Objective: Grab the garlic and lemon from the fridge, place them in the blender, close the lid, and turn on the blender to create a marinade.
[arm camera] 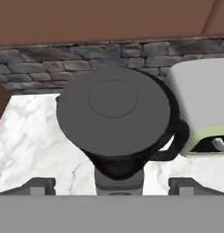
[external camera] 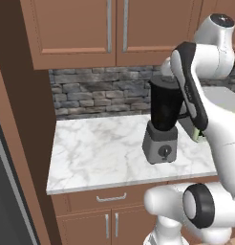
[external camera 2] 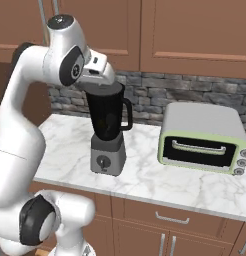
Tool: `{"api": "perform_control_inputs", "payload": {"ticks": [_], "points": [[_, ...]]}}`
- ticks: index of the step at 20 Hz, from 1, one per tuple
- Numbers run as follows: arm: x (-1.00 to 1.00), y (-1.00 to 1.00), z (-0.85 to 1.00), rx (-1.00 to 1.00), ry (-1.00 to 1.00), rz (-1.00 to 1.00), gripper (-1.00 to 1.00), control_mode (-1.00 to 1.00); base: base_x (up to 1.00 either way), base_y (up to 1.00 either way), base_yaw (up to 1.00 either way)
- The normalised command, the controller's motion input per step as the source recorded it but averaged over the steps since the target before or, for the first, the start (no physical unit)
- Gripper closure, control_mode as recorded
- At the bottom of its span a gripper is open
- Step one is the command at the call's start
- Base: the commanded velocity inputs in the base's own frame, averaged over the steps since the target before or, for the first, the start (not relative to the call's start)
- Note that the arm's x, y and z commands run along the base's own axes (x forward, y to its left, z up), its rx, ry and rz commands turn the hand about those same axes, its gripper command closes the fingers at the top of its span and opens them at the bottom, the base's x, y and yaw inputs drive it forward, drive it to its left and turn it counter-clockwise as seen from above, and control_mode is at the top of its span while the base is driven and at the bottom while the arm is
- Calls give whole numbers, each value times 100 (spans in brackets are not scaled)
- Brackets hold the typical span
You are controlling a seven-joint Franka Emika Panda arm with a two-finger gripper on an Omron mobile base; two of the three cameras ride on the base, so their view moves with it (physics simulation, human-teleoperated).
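Blender (external camera: pixel 162 125) stands on the marble worktop (external camera: pixel 100 153) in the left base view, arm above its jar; right base view puts the toaster oven (external camera 2: pixel 202 137) well to its side, dial facing forward; hand view looks down on the lid (arm camera: pixel 113 111) seated on the jar, pincer (arm camera: pixel 112 185) released and spread wide above it; closing looks done; next, lower to the dial and turn it.

Your arm (external camera 2: pixel 25 125) rises from the base, bends over at the top joint and reaches forward with the hand angled down. In the hand view, the gripper (arm camera: pixel 112 185) has its two fingertips (arm camera: pixel 38 185) far apart, holding nothing; the base views hide the fingers, so their exact height stays uncertain.
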Motion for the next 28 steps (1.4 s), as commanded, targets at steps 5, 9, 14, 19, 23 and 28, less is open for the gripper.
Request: {"api": "perform_control_inputs", "payload": {"ticks": [5,9,14,19,23,28], "points": [[-100,7,-13,0,-3,0,-100,-100,0,0,0],[-91,0,-29,0,13,0,-100,-100,0,0,0],[-51,0,-27,0,7,0,-100,-100,0,0,0],[0,0,0,0,0,0,-100,-100,0,0,0],[-1,0,-9,0,1,0,-100,-100,0,0,0],[-19,0,-62,0,13,0,-100,-100,0,0,0]]}}
